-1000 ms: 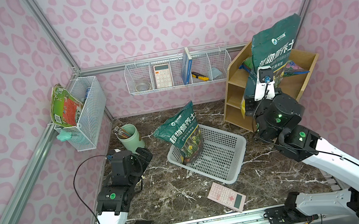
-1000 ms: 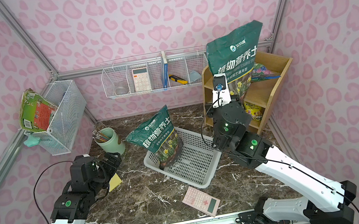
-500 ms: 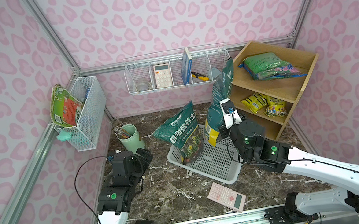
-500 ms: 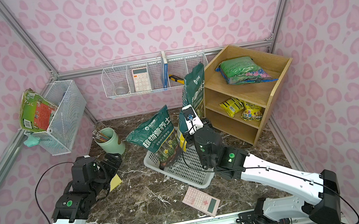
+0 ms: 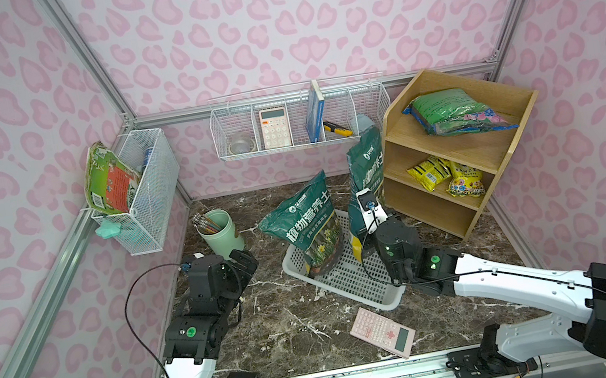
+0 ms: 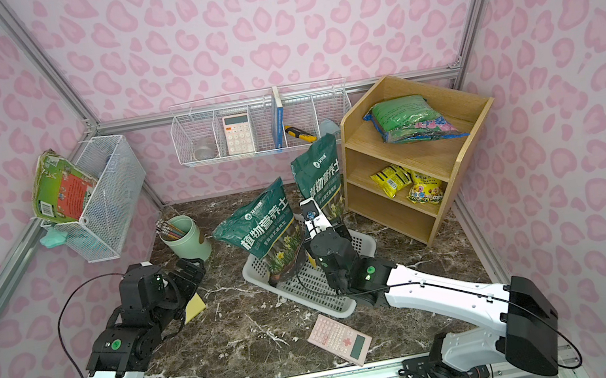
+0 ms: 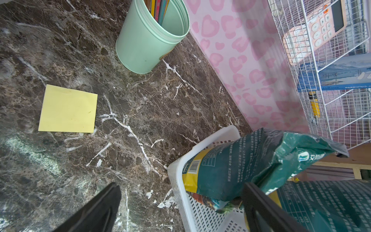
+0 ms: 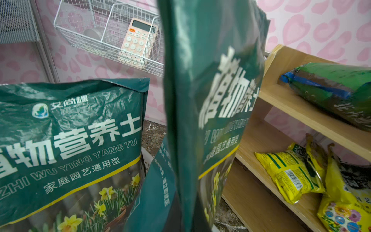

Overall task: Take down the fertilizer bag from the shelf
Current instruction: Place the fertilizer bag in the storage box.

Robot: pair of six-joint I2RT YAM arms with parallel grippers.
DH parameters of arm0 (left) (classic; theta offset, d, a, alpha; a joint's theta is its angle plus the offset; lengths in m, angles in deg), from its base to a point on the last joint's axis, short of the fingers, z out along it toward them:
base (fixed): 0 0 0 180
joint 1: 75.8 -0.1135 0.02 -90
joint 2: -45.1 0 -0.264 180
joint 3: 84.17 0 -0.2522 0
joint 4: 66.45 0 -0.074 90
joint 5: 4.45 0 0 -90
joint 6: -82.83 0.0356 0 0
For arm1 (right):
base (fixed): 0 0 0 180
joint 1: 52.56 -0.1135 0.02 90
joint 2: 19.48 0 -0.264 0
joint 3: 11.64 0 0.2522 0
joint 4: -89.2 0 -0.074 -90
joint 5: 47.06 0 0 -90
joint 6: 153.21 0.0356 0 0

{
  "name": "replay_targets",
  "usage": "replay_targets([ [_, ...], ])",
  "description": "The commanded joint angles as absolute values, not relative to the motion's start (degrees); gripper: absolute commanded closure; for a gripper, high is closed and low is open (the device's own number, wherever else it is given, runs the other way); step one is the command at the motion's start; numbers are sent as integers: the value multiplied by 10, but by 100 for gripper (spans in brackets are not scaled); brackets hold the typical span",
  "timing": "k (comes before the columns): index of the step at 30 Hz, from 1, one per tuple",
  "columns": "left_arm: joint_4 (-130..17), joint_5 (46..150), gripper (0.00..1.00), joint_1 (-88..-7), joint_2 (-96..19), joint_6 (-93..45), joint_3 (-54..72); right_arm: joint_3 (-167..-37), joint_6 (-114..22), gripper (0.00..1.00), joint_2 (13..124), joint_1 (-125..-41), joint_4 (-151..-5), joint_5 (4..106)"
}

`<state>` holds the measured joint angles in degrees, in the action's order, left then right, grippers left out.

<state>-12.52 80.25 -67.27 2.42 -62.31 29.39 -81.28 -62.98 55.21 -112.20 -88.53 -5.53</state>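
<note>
Over the white basket point(image 5: 350, 284), the fertilizer bag point(image 5: 366, 169) is held upright, long axis vertical, clamped low by the right gripper point(image 5: 365, 235), just beside the shelf point(image 5: 420, 203).

R end effector point(image 5: 366, 226) tips hidden behind fertilizer bag point(image 5: 366, 163); bag blurred, cropped in wrist view.

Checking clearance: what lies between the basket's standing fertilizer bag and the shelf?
The second fertilizer bag, gripped by the right hand; both top views show it.
</note>
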Motion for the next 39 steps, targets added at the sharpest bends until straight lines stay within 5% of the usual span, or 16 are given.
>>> replay_targets([
  [1, -127, 791, 1, -674, 26, -621, 297, -803, -614, 100, 572, -1124, -997, -66],
  [29, -123, 795, 1, -674, 33, -625, 295, -839, -631, 100, 833, -1177, -1073, -76],
  [39, -122, 789, 1, -673, 31, -621, 295, -835, -650, 86, 871, -1200, -1112, -61],
])
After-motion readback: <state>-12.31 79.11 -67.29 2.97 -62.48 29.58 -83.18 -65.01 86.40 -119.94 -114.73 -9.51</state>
